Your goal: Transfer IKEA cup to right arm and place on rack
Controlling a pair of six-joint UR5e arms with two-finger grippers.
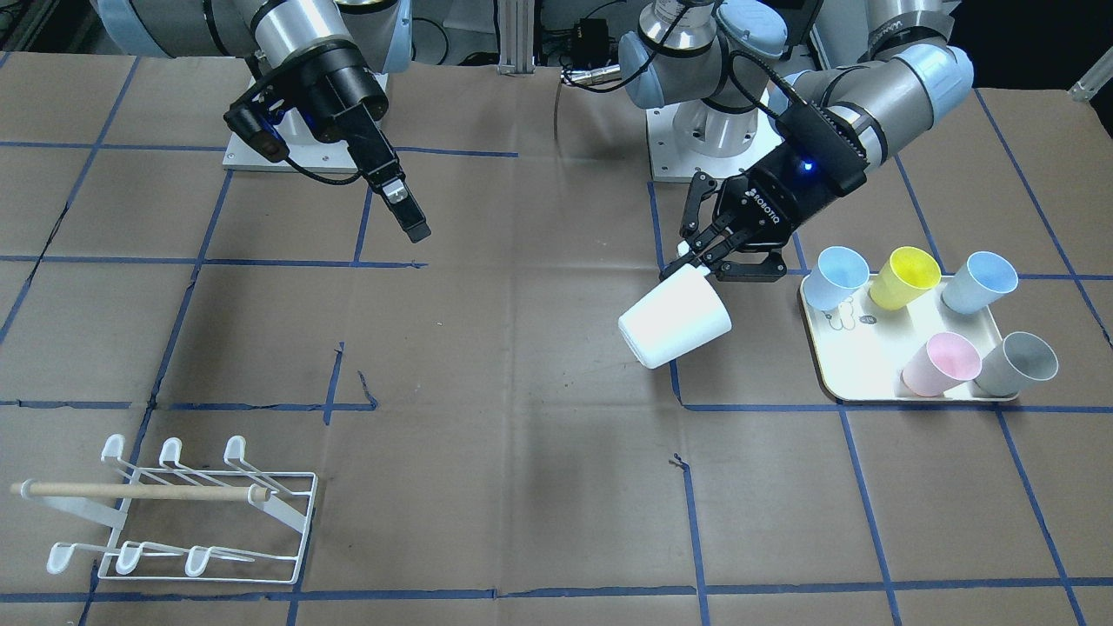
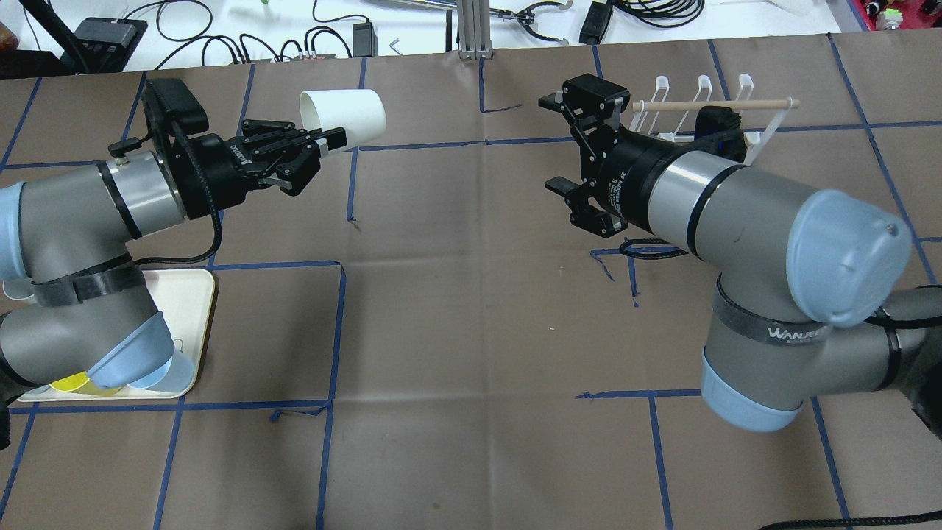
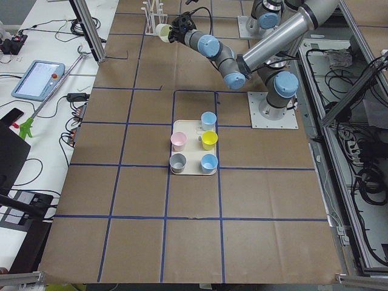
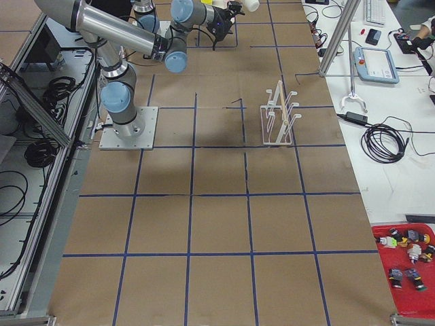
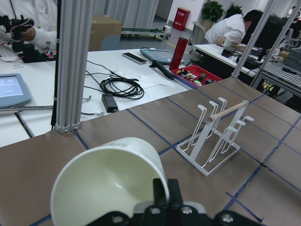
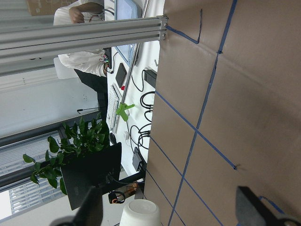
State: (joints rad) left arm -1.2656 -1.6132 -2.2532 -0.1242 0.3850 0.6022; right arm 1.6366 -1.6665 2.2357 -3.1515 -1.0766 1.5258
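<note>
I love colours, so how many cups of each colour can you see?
White cup: 1
Blue cups: 2
Yellow cup: 1
Pink cup: 1
Grey cup: 1
Total: 6 cups

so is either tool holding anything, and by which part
The left tool grips the white cup by its rim, one finger inside the mouth. The right tool is open and holds nothing.

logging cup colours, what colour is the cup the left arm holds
The cup is white; the exterior front-facing view shows it best.
</note>
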